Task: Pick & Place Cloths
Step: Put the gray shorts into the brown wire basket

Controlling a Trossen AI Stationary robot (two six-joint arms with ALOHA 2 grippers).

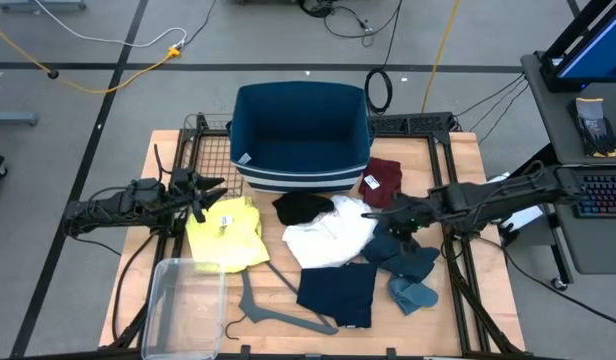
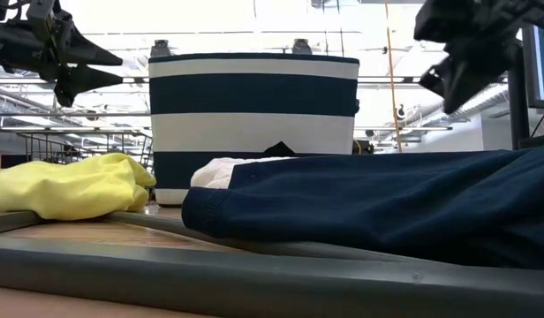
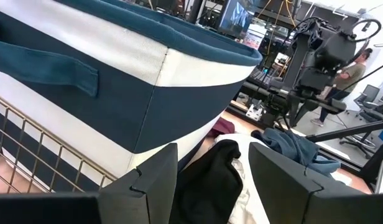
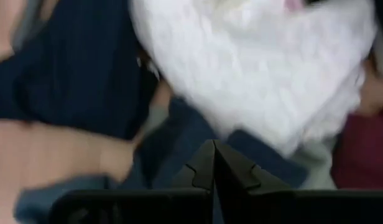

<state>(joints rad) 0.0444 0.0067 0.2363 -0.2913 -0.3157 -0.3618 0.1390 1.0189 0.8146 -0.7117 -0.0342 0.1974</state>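
Observation:
Several cloths lie on the wooden table in front of the basket: yellow (image 1: 228,232), black (image 1: 303,207), white (image 1: 333,238), maroon (image 1: 381,180), navy (image 1: 338,293) and teal rags (image 1: 403,265). My left gripper (image 1: 213,190) stands open and level above the yellow cloth's far edge, pointing toward the black cloth (image 3: 210,180), with nothing between its fingers. My right gripper (image 1: 373,212) is shut (image 4: 213,165) and slants down over the teal cloth, high above the table (image 2: 457,71).
A navy basket with white stripes (image 1: 303,135) stands open at the table's far middle. A clear plastic bin (image 1: 183,305) sits at the near left corner. A grey clothes hanger (image 1: 278,310) lies between the bin and the navy cloth. A person (image 3: 356,65) stands beyond the table.

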